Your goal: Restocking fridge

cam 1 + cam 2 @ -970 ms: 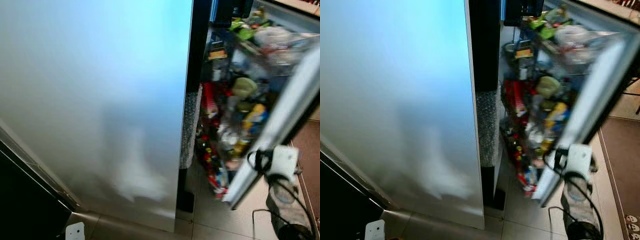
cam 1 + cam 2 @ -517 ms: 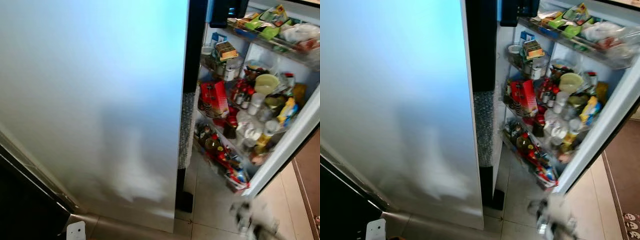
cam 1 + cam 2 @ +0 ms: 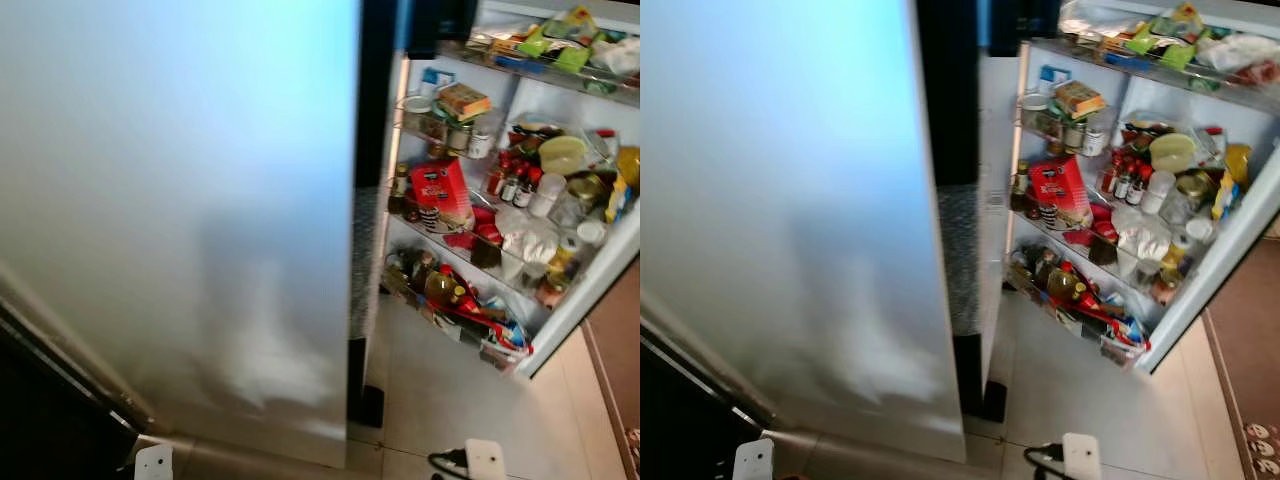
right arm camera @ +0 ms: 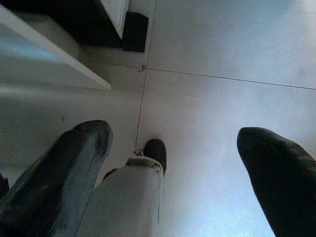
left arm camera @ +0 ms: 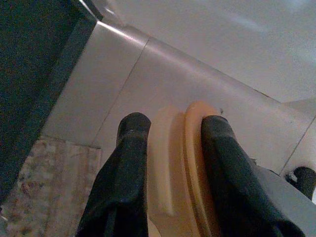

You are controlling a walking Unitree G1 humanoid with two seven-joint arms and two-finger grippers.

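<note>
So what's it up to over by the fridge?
The robot stands facing a fridge whose right door is open, its shelves packed with bottles and jars. Its left gripper holds a pale orange object low over the floor. The right gripper hangs open above the tiles, holding nothing.

Left gripper [image 5: 170, 131] clamped (right gripper [image 4: 175, 136] agape)

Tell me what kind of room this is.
Most likely a home kitchen. A tall fridge stands with its right door swung open, its shelves packed with bottles, jars and a red carton. The closed steel door fills the left, above a pale tiled floor.
</note>
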